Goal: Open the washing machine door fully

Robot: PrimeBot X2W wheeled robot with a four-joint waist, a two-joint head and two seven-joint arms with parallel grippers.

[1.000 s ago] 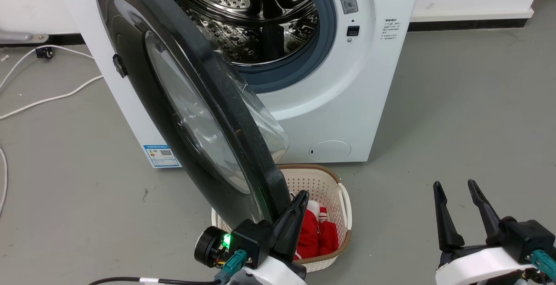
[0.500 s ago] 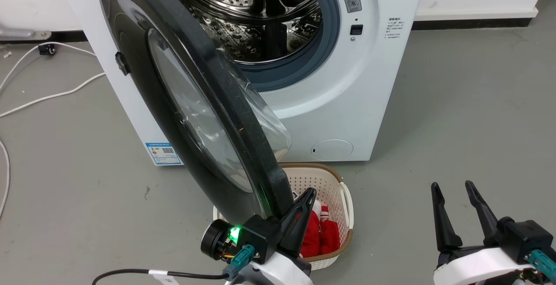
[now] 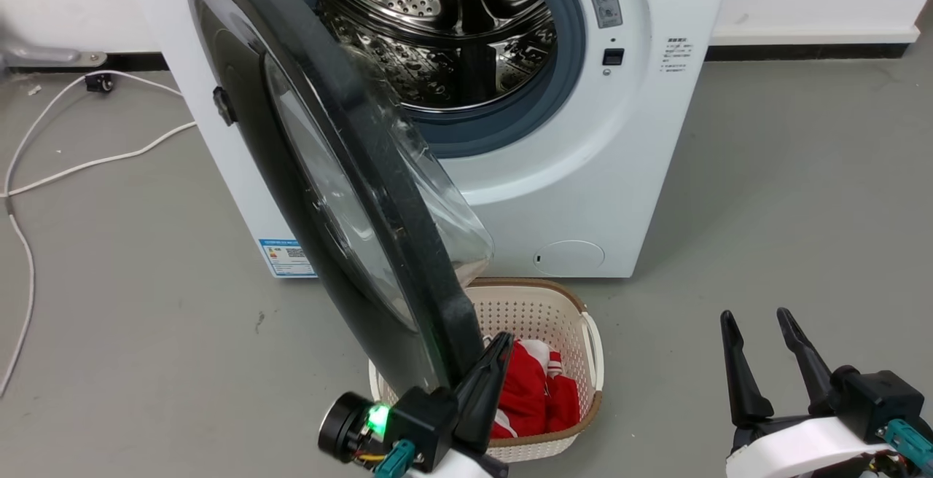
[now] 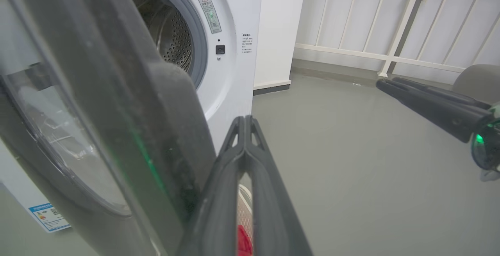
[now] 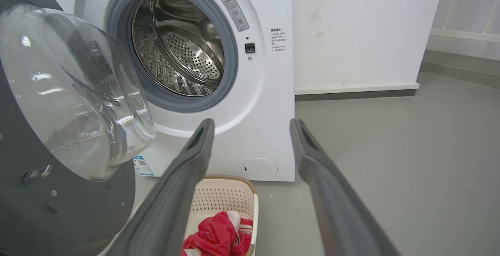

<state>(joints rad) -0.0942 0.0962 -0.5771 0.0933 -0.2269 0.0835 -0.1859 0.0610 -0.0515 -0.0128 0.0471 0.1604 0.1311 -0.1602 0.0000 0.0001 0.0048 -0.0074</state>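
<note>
**Washing machine door (image 3: 328, 172) (image 4: 97, 111) (image 5: 58, 209) stood part-open, its lower rim just left of the clenched jaws of the left gripper (image 3: 499, 347) (image 4: 246, 131).**

Nothing was held between those jaws, and whether they touched the rim could not be told. The door's glass bowl (image 5: 74, 88) bulged toward the white washing machine (image 3: 583, 194), above and ahead of them. Beyond it lay the steel drum (image 3: 444, 26) inside its blue-grey ring (image 3: 561, 77). Just right of the left jaws a cream basket (image 3: 539, 285) with red cloth (image 3: 532, 390) sat on the grey floor (image 3: 765, 194). Well to the right, the right gripper (image 3: 754, 314) (image 5: 252, 123) had its jaws released and holding nothing, pointing toward the machine. White cables (image 3: 73, 165) lay far left.
</note>
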